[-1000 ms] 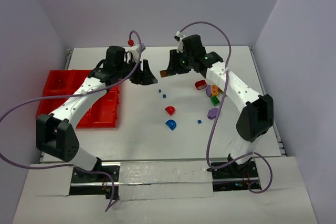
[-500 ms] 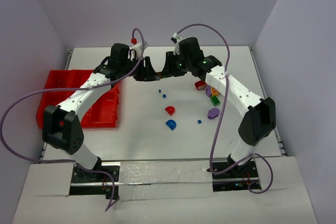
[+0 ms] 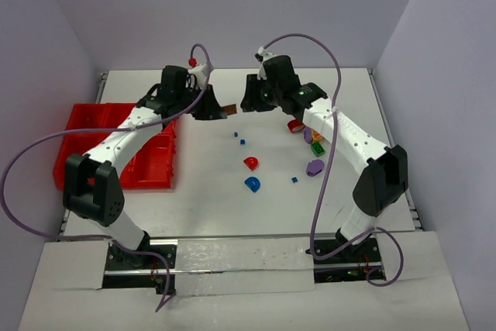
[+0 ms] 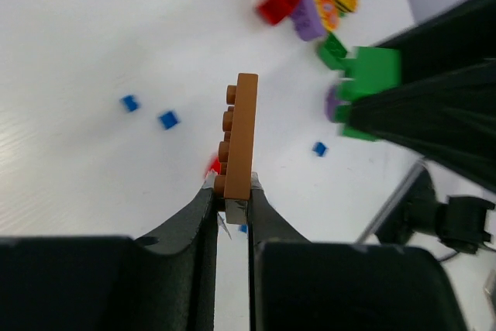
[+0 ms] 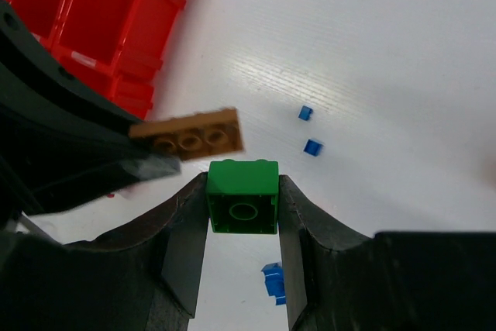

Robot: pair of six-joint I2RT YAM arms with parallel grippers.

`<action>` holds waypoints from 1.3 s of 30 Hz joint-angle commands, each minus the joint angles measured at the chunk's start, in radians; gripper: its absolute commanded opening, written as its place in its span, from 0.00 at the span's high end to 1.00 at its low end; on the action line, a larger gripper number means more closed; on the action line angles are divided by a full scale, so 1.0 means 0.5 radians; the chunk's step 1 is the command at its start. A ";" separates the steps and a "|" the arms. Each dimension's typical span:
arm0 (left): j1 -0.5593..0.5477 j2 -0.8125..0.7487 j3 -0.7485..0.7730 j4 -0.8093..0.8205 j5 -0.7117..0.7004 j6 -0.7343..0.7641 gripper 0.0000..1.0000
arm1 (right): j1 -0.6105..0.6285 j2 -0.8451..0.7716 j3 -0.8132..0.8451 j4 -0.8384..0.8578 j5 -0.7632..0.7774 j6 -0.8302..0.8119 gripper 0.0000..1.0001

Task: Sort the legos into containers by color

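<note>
My left gripper is shut on the lower end of a flat orange-brown lego plate, which stands on edge above the table. In the top view this plate sticks out of the left gripper toward the right gripper, a small gap apart. My right gripper is shut on a green square block, hollow underside toward the camera. The plate hangs just up-left of that block. The red containers lie at the left.
Loose legos lie on the white table: a red arch, a blue arch, tiny blue bits and a right-hand cluster with a red piece, a green block and a purple piece. Both arms meet over the back middle.
The left gripper moved right to meet the right gripper, shut on the orange plate that was at the right gripper's tip, and drew back slightly left with it.
</note>
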 commanded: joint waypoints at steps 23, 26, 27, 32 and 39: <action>1.277 0.322 0.371 -0.606 -1.021 0.906 0.80 | -0.020 -0.045 -0.025 0.112 -0.210 -0.113 1.00; 1.277 0.386 0.411 -0.592 -1.021 0.901 0.73 | -0.047 -0.024 -0.012 0.122 -0.289 -0.066 1.00; 1.277 0.396 0.424 -0.587 -1.012 0.903 0.70 | -0.055 -0.021 -0.013 0.127 -0.315 -0.050 1.00; 1.277 0.376 0.514 -0.589 -0.814 0.932 0.47 | -0.131 0.017 -0.036 0.221 -0.513 0.157 1.00; 1.188 -0.188 0.151 -0.221 0.087 0.943 0.31 | -0.290 0.128 -0.140 0.401 -0.858 0.814 1.00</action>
